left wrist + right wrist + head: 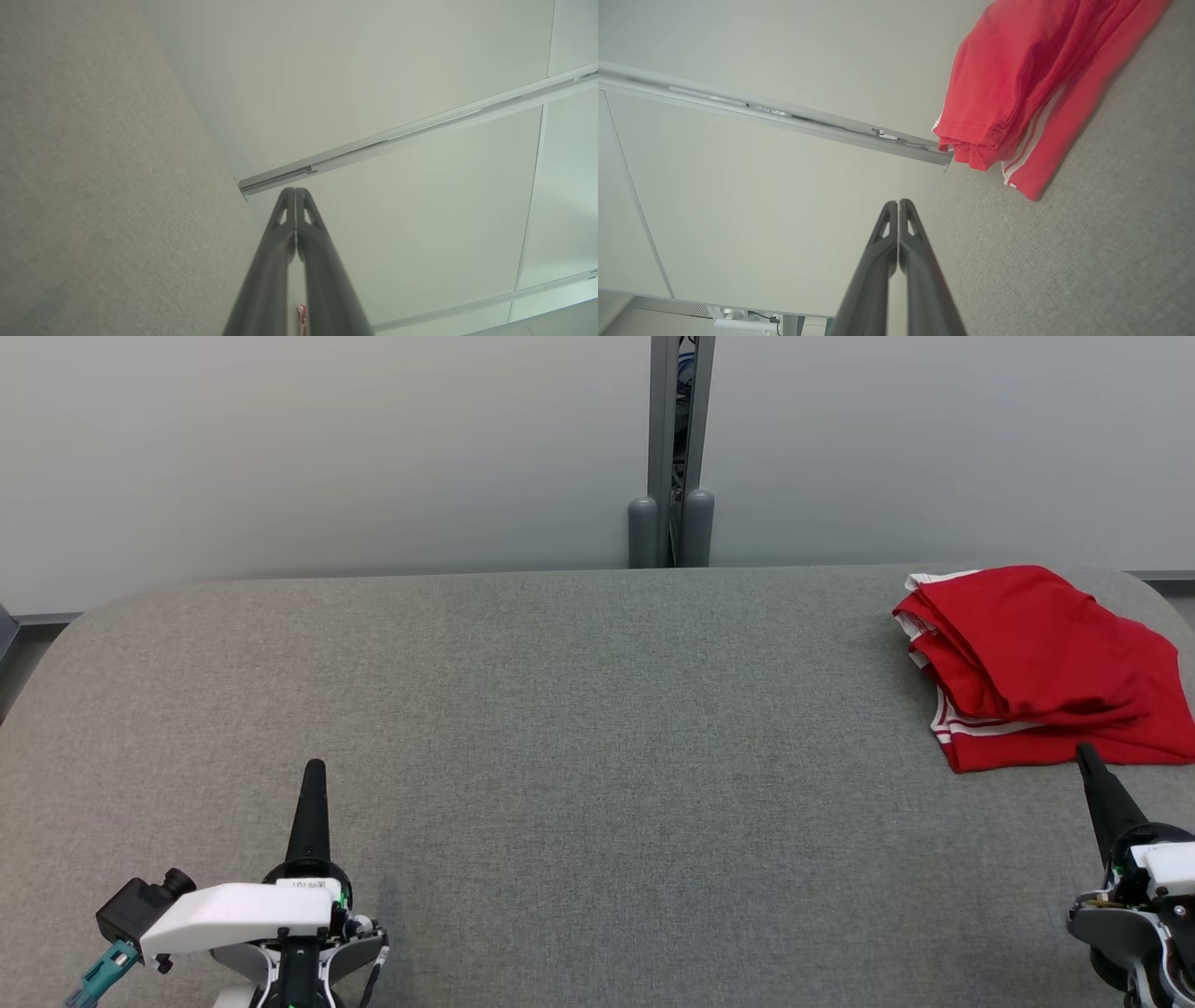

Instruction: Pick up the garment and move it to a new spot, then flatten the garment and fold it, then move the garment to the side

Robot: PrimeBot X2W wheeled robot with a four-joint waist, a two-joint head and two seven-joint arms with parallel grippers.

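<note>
**Q:** Fingers first: how are they sitting?

**A:** My L fingers (pixel 273 261) are pressing flat together, tip to tip, w/ no gap and nothing btwn them. My R fingers (pixel 873 270) are doing the same: pressing shut and gripping nothing.

**Q:** Where are the grippers hanging?

**A:** In the head view my left gripper (pixel 315 767) is pointing up from the lower left, over the bare grey cloth of the table (pixel 597 709). My right gripper (pixel 1083 751) is poking in at the lower right and leaning a bit to the left. Its tip is sitting just beside the near edge of the garment (pixel 1036 653). In the R wrist view the tip is showing apart from the cloth, not touching it.

**Q:** And the garment itself?

**A:** It's red, and it's lying at the far right of the table, near the rounded back corner. It's sitting in a loose stack of folded layers, w/ white stripes showing along its left and near edges. Its right side is running off the head view's edge.

**Q:** Anything behind?

**A:** A pale wall (pixel 327 457) is standing behind the table, w/ a grey post (pixel 672 448) rising at the middle of the back edge.
</note>
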